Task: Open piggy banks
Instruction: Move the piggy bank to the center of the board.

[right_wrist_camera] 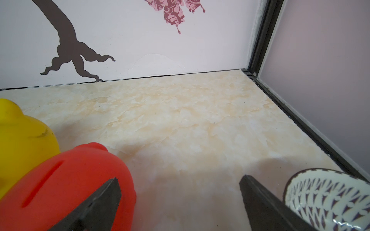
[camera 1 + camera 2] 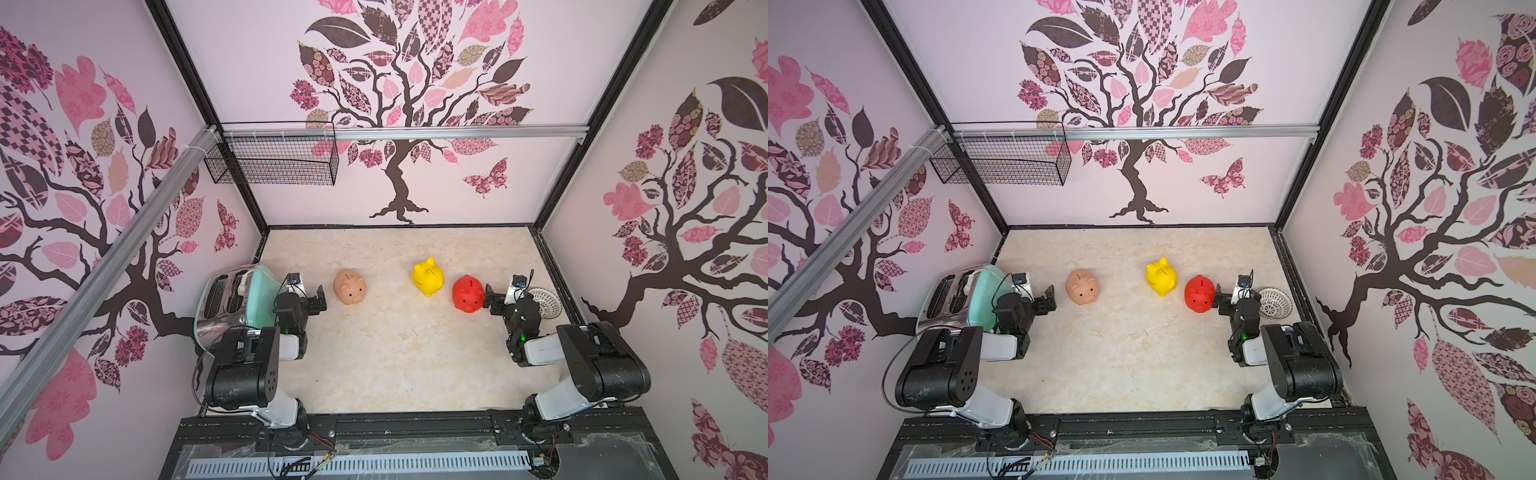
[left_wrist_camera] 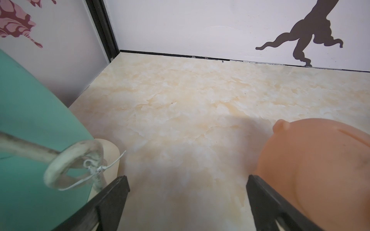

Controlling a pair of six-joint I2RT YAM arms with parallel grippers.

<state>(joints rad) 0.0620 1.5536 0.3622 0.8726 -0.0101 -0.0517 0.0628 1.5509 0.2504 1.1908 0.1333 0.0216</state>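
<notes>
Three piggy banks stand upright in a row across the marble floor in both top views: a peach one [image 2: 350,287] [image 2: 1082,287], a yellow one [image 2: 428,275] and a red one [image 2: 468,294]. My left gripper [image 2: 321,300] [image 3: 187,178] is open and empty, just left of the peach pig [image 3: 316,172], which lies outside its jaws. My right gripper [image 2: 489,300] [image 1: 180,180] is open and empty, just right of the red pig [image 1: 70,186], with one finger in front of its flank. The yellow pig [image 1: 22,138] sits behind the red one. The belly plugs are hidden.
A mint-green toaster [image 2: 237,299] [image 3: 30,120] with a looped white cord [image 3: 74,166] stands just left of my left gripper. A white lattice bowl [image 2: 545,302] [image 1: 328,200] sits beside my right gripper near the right wall. A wire basket [image 2: 274,160] hangs on the back rail.
</notes>
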